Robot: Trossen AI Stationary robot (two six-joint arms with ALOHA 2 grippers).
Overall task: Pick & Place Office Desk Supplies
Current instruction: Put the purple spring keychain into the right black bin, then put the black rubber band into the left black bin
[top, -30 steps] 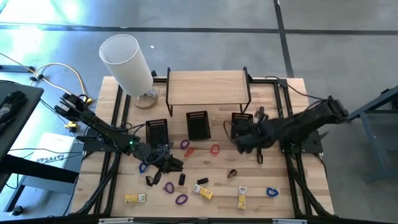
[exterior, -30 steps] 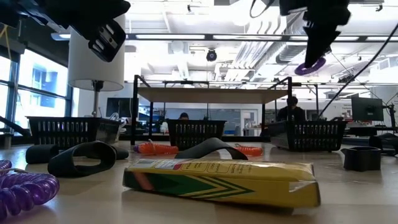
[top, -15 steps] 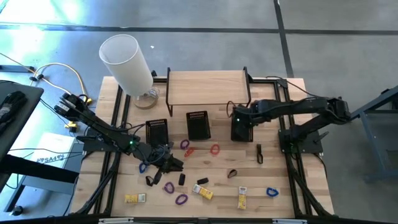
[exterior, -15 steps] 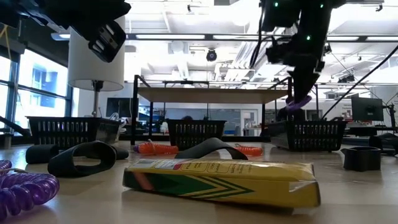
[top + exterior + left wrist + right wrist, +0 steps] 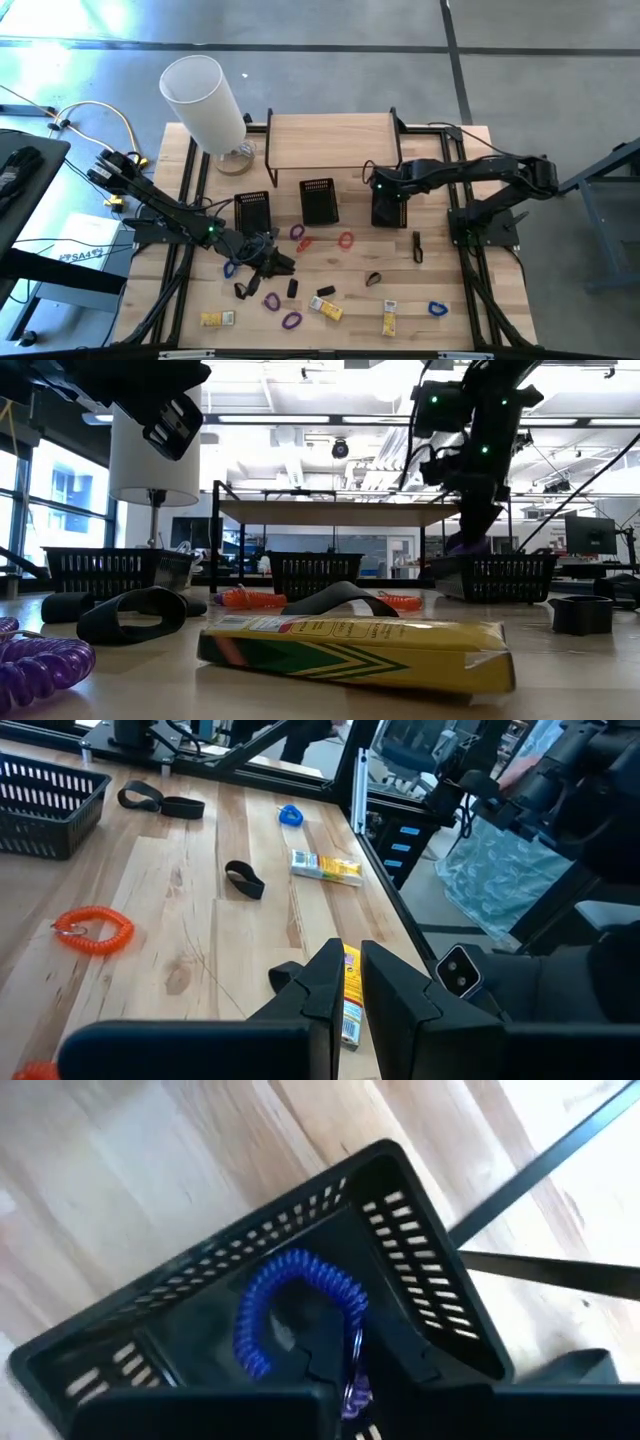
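Wood planks carry the scattered supplies, and at the left the left gripper (image 5: 268,258) hangs low over a cluster of them, its jaws drawn almost together with nothing between them. Just beside it lie purple coil loops (image 5: 271,301) and a small black clip (image 5: 293,288), with a yellow block (image 5: 216,319) nearer the front edge. These loops look light, soft and springy, so a pinch across one strand of the coil should serve better than trying to span the whole ring (they may cling to a finger on release). The blocks look stiff and light, best taken across their narrow sides. Farther right an orange loop (image 5: 345,240) lies apart on the table. Then comes the right basket (image 5: 392,214), with the right gripper (image 5: 470,535) lowered over it, jaws close together and seemingly pinching a purple coil (image 5: 356,1392) that dangles at the tips above a blue coil (image 5: 290,1305) already lying inside. A blue loop (image 5: 437,309) waits at the far right.
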